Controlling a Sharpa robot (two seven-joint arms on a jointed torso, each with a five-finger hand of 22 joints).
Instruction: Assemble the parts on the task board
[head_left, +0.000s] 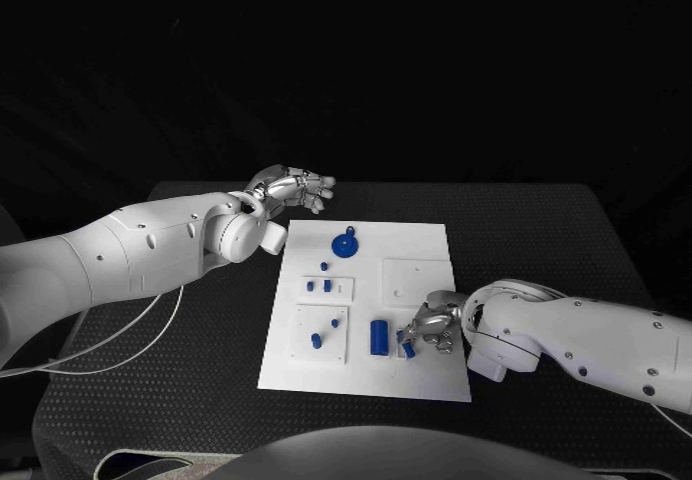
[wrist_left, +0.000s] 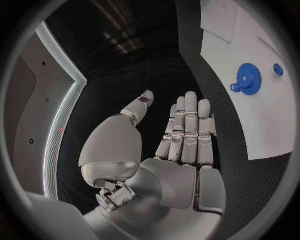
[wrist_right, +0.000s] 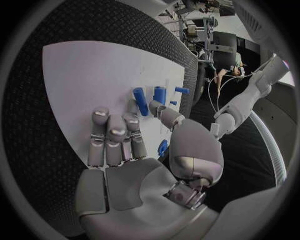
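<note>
On the flat white task board (head_left: 418, 250), the toothed blue gear (head_left: 345, 244) seems seated; several small blue parts (head_left: 325, 286) still lie loose. The right robot hand (head_left: 430, 330) hovers near the blue cylinder (head_left: 379, 336) lying on its side, holding a small blue part between thumb and finger; the left robot hand (head_left: 293, 188), beyond the board's far edge, is empty.

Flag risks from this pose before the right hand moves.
1. Right hand hovers over the task board beside the blue cylinder; a sweep could knock it away.
2. A small blue part is held between its thumb and finger, half hidden.
3. Left hand is open, off the board.
</note>
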